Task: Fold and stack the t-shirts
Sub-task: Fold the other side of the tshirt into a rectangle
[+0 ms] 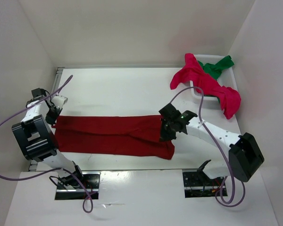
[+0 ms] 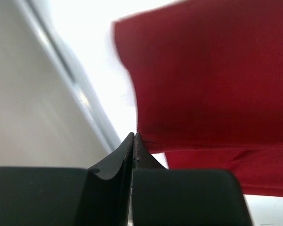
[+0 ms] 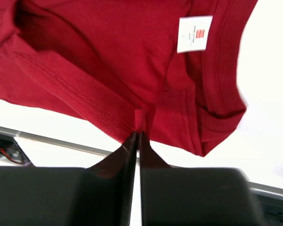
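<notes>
The dark red t-shirt (image 1: 113, 134) lies in a long band across the white table, folded lengthwise. My left gripper (image 1: 53, 116) is shut at its left end; in the left wrist view the closed tips (image 2: 134, 135) meet the corner of the cloth (image 2: 212, 80). My right gripper (image 1: 165, 132) is shut at its right end; in the right wrist view the tips (image 3: 139, 133) pinch a small fold of the shirt (image 3: 108, 56) near the collar, below a white label (image 3: 195, 34). The crimson t-shirt (image 1: 205, 82) drapes over the basket. The green t-shirt (image 1: 218, 66) lies inside it.
The white plastic basket (image 1: 195, 92) stands at the back right against the right wall. White walls close in the left, back and right. A metal strip (image 1: 59, 74) runs along the table's left edge. The arm bases and purple cables sit at the near edge.
</notes>
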